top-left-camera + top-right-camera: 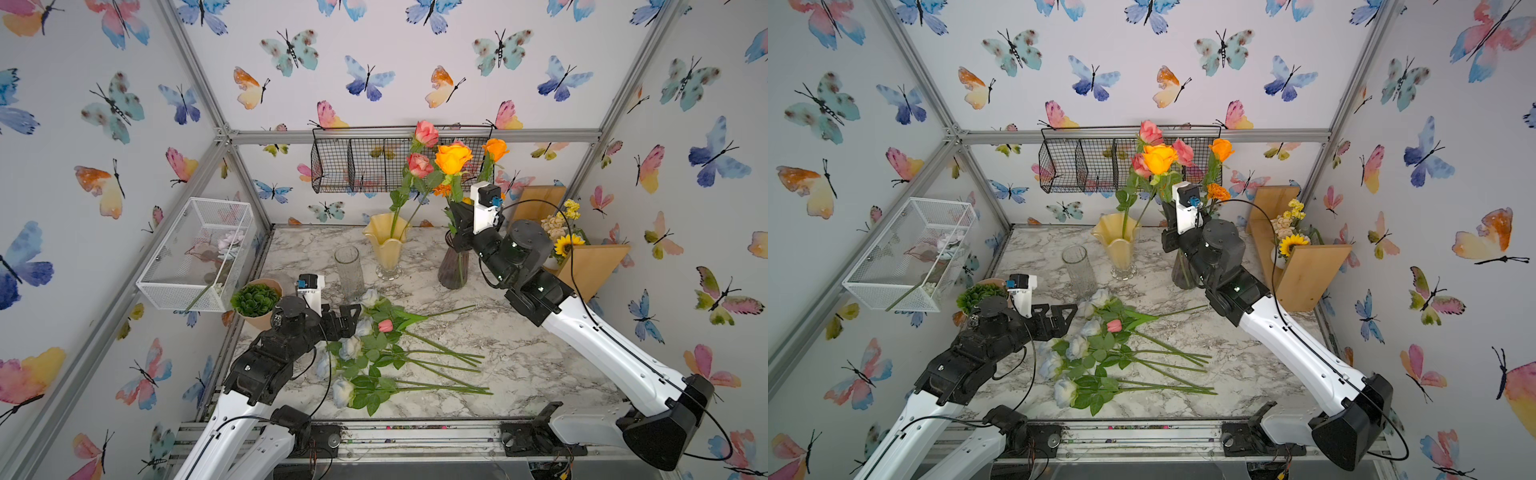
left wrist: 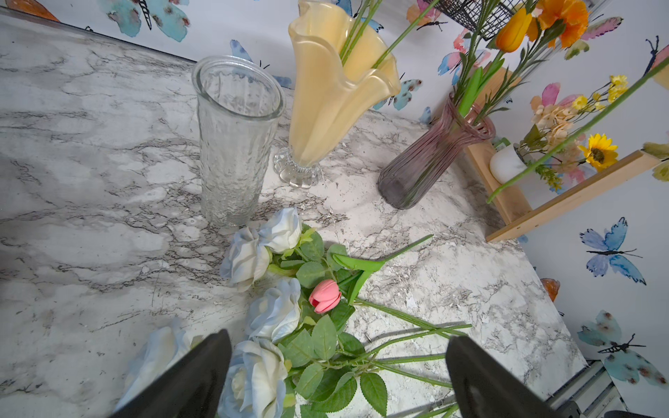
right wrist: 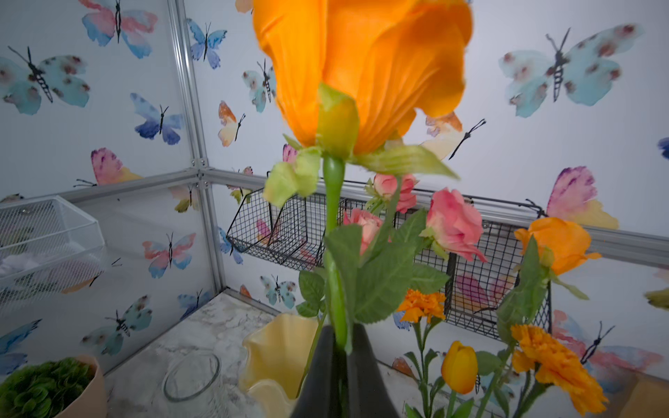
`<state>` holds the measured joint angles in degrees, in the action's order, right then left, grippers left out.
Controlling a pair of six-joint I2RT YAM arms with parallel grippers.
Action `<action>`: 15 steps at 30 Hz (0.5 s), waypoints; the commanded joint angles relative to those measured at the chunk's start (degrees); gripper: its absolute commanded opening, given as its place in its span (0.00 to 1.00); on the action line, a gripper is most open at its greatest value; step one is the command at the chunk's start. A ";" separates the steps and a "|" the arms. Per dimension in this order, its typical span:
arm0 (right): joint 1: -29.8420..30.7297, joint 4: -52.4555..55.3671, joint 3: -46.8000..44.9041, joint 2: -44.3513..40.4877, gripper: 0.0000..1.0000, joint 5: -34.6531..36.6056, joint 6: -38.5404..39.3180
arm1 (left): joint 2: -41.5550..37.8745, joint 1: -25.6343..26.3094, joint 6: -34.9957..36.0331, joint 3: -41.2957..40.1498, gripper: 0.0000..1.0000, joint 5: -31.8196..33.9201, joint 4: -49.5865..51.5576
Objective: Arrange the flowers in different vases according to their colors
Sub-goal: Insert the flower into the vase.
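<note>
The right jaws are pinching the orange rose (image 1: 453,158) by its stem — upright, bloom up. The left jaws are gaping empty over white-blue roses (image 2: 275,311) lying flat, stems pointing right.

Both top views look down from above the front edge onto the whole table (image 1: 519,374). Left wrist view sits low over the white roses (image 2: 260,376); right wrist view looks up along an orange rose (image 3: 362,65); both catch the yellow vase (image 2: 333,90).

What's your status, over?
Right gripper shut on orange rose, beside purple vase. Left gripper open over white roses. Pink tulip lies among them.
</note>
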<state>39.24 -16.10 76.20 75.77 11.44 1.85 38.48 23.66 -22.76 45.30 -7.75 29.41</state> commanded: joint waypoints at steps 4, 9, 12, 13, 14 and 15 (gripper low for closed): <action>-4.27 -12.03 5.97 5.38 0.02 2.32 1.86 | 0.57 0.14 -0.18 -0.65 0.99 0.41 -0.41; -9.98 -17.46 8.85 10.21 0.02 -0.41 -0.87 | 0.26 0.16 -0.22 -0.84 0.99 0.54 -0.67; -12.26 -19.36 10.40 12.97 0.02 -1.59 -2.40 | 0.71 0.12 -0.18 -0.83 0.99 0.19 -0.67; -12.64 -19.46 10.75 13.61 0.02 -1.73 -2.58 | 0.85 0.15 -0.18 -0.80 0.99 0.19 -0.67; -12.86 -19.75 10.80 14.15 0.02 -1.77 -2.76 | 0.94 0.14 -0.17 -0.74 0.99 0.09 -0.67; -12.96 -20.14 10.36 14.48 0.02 -1.77 -3.02 | 0.91 0.16 -0.18 -0.81 0.99 0.05 -0.68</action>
<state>26.41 -32.21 85.25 89.54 11.38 0.47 39.33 23.66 -22.79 45.30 -7.77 29.39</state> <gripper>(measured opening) 0.068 0.987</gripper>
